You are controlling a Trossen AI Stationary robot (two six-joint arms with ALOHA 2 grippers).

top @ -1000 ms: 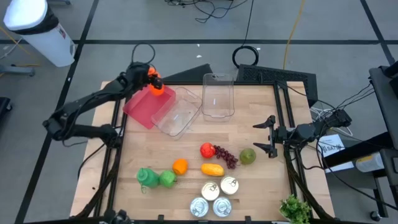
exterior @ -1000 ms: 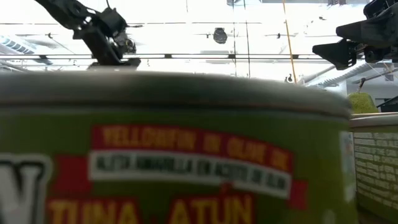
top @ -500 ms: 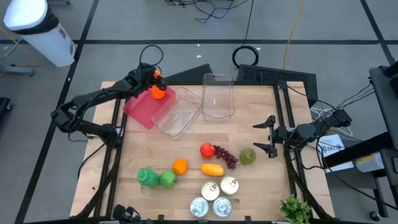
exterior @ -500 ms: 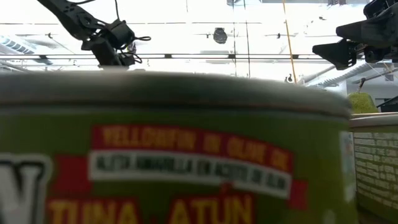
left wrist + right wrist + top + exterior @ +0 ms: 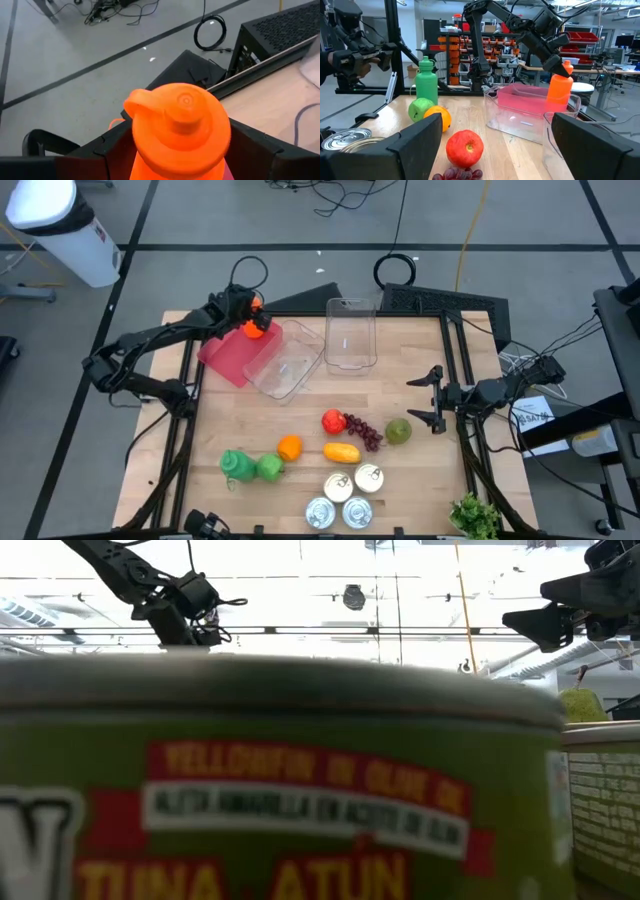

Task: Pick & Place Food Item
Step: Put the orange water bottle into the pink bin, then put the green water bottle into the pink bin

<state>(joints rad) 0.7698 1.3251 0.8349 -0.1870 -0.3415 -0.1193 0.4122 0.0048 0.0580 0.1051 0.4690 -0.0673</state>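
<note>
Your left gripper (image 5: 243, 311) is opening to release the orange bottle (image 5: 254, 327) in the pink bin (image 5: 232, 356). Your right gripper (image 5: 432, 394) waits spread at the table's right edge.

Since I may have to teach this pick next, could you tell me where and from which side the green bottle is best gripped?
Grip the green bottle around its straight body, below the narrower cap, coming from above. In the right wrist view it stands upright beside the green apple, so the end effector would best close across the body's width, away from the apple.
</note>
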